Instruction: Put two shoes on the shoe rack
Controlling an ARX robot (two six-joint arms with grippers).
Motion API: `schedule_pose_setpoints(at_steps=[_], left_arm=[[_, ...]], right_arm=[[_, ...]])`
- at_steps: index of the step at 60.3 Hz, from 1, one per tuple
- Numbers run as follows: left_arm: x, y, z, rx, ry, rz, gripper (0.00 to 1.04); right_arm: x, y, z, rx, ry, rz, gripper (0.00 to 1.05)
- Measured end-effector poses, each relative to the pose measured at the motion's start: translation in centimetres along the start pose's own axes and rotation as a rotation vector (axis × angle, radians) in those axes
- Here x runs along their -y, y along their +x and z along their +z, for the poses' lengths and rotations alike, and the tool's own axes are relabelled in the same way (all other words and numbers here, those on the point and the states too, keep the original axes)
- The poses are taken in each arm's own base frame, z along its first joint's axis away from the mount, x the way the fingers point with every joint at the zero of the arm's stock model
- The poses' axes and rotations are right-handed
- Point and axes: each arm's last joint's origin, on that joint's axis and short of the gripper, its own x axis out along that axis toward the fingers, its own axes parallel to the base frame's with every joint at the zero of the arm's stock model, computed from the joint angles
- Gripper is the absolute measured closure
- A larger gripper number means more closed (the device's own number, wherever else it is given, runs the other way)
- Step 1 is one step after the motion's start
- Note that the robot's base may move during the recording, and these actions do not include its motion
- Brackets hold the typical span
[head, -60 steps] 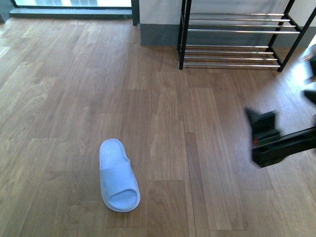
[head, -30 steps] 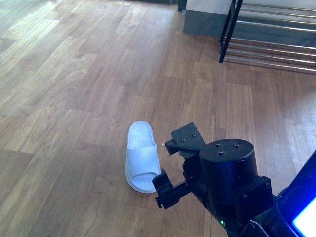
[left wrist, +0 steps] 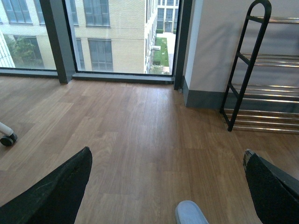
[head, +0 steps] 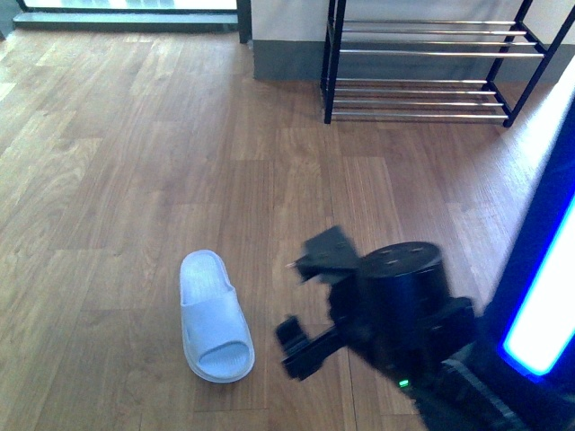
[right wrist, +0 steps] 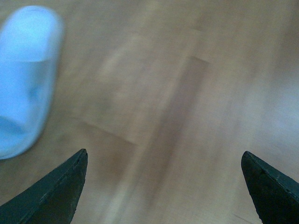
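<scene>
1x blue slide (head: pixel 216 316); 1x shoe rack (head: pixel 331 63); 1x caster whl (left wrist: pixel 8 139).

One pale blue foam slide (head: pixel 214 319) lies sole-down on the wooden floor (head: pixel 108 180), its open toe towards the robot and its heel towards the far wall. Well apart from it, the rack (head: pixel 431 63) stands upright against that wall, with a black frame and tiers of thin horizontal chrome bars.
</scene>
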Motion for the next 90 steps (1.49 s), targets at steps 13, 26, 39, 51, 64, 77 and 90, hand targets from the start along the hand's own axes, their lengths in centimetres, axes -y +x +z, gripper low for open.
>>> schedule_pose_setpoints(at_steps=[13, 26, 39, 51, 64, 77, 90], left_arm=[[0.0, 0.0, 0.0, 0.000, 0.000, 0.000, 0.09], [0.0, 0.0, 0.0, 0.000, 0.000, 0.000, 0.09], [0.0, 0.0, 0.0, 0.000, 0.000, 0.000, 0.09], [0.0, 0.0, 0.0, 0.000, 0.000, 0.000, 0.09], [0.0, 0.0, 0.0, 0.000, 0.000, 0.000, 0.09], [0.0, 0.0, 0.0, 0.000, 0.000, 0.000, 0.09], [0.0, 0.0, 0.0, 0.000, 0.000, 0.000, 0.09]], right_arm=[[7.2, -5.3, 1.1, 0.013, 0.107, -0.207, 0.09], [6.8, -7.2, 1.6, 0.167, 0.113, -0.183, 0.34], [6.8, -7.7, 1.7, 0.203, 0.113, -0.188, 0.69], [6.8, -7.7, 1.6, 0.201, 0.112, -0.188, 1.03], [6.7, -7.9, 1.4, 0.190, 0.113, -0.186, 0.47], [6.6, -8.1, 1.1, 0.178, 0.114, -0.184, 0.07], [6.5, -8.2, 1.0, 0.173, 0.114, -0.183, 0.09]])
